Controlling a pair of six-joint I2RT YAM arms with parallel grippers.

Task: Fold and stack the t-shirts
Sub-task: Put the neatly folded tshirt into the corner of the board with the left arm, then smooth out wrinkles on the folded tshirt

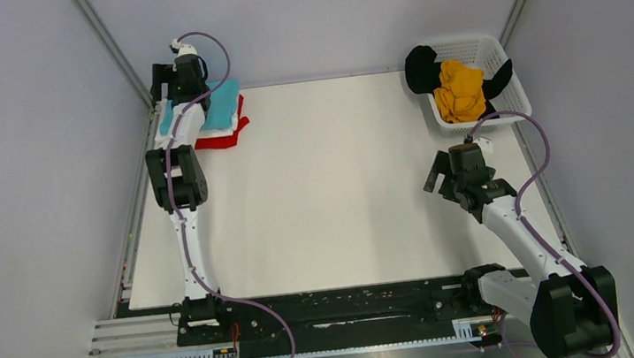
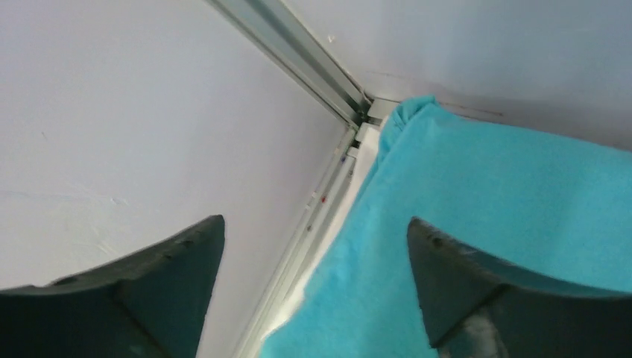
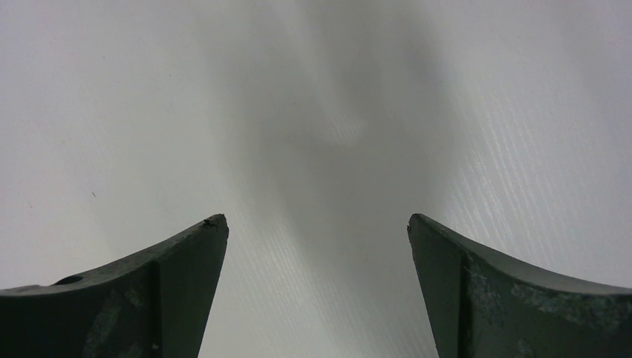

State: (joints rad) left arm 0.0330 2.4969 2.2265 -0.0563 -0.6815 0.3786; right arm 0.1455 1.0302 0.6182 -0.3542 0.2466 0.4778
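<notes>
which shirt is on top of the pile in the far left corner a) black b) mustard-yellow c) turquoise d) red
c: the turquoise shirt lies uppermost there, a red shirt showing under it, while the mustard-yellow shirt and black shirt are in the basket.

Table middle: the white table [image 1: 333, 195] is offering wide passage between the arms.
Far-left corner: the left arm [image 1: 179, 185] is reaching over the stack topped by the turquoise t-shirt [image 1: 224, 109]; the side wall [image 2: 112, 112] and metal rail [image 2: 298, 56] are crowding in just beside.
Far-right corner: the mesh basket [image 1: 513, 92] is blocking.
Right side: the right gripper [image 3: 317, 222] is hovering, jaws apart, over bare table near the basket.
</notes>
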